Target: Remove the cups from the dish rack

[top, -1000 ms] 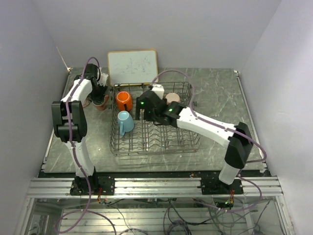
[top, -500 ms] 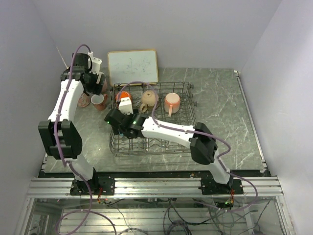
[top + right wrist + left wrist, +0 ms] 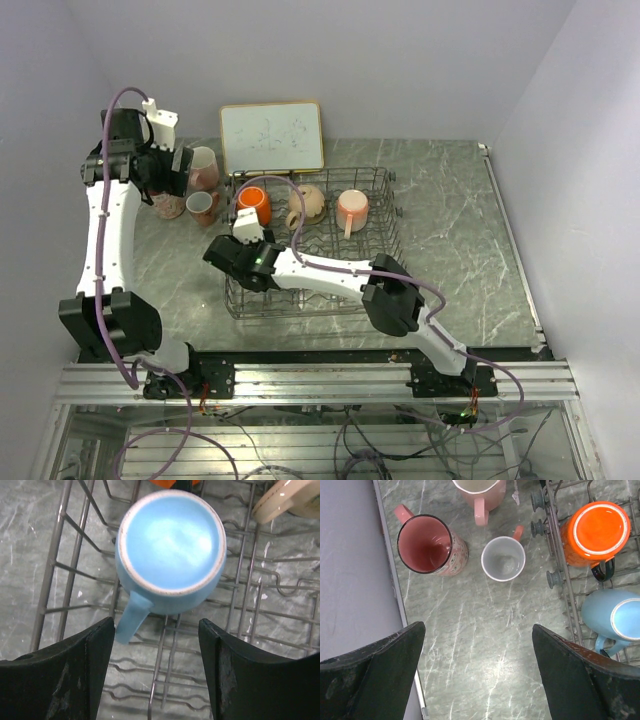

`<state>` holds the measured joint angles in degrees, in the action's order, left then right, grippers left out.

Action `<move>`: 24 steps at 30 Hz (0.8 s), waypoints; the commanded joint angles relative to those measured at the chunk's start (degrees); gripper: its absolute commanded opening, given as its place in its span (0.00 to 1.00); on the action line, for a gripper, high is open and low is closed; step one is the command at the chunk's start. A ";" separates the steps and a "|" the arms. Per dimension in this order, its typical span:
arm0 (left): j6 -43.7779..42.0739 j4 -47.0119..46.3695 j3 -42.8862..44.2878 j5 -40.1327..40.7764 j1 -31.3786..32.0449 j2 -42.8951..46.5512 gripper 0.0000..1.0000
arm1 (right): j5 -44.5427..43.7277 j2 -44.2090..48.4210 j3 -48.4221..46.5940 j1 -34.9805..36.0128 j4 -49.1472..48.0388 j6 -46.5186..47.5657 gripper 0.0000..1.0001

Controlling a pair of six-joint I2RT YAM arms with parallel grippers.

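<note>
The dish rack (image 3: 375,262) holds an orange cup (image 3: 253,203), a tan cup (image 3: 305,203) and a salmon cup (image 3: 350,208). The light blue cup (image 3: 171,550) lies in the rack's left part, handle toward the near left. My right gripper (image 3: 156,625) hovers open just above it, one fingertip beside the handle, nothing gripped. On the table left of the rack (image 3: 565,582) stand a dark pink cup (image 3: 431,546), a small cup (image 3: 503,559) and a pink cup (image 3: 479,490). My left gripper (image 3: 477,630) hangs open above bare table near them.
A wood-framed whiteboard (image 3: 272,137) leans at the back, behind the rack. The left wall and the table's left edge (image 3: 395,590) run close beside the three unloaded cups. The right arm (image 3: 330,272) stretches across the rack's front half.
My left gripper opened and lifted away from the cups on the table. The right arm swung left across the rack to above the light blue cup, its jaws narrowing.
</note>
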<state>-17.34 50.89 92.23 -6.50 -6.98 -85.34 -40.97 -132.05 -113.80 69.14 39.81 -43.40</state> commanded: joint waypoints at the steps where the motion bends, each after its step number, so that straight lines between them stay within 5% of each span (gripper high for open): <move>1: -0.59 2.31 0.59 -3.98 -1.41 1.80 1.00 | -3.69 -3.28 -3.83 -0.28 -2.58 2.08 0.67; 24: 0.86 1.03 -1.08 -6.70 -1.72 2.89 1.00 | -3.32 7.61 13.00 -1.37 -6.96 -0.29 0.53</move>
<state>-17.41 52.31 91.42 -11.00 -8.32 -84.29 -44.49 -127.42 -102.43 68.29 36.64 -43.94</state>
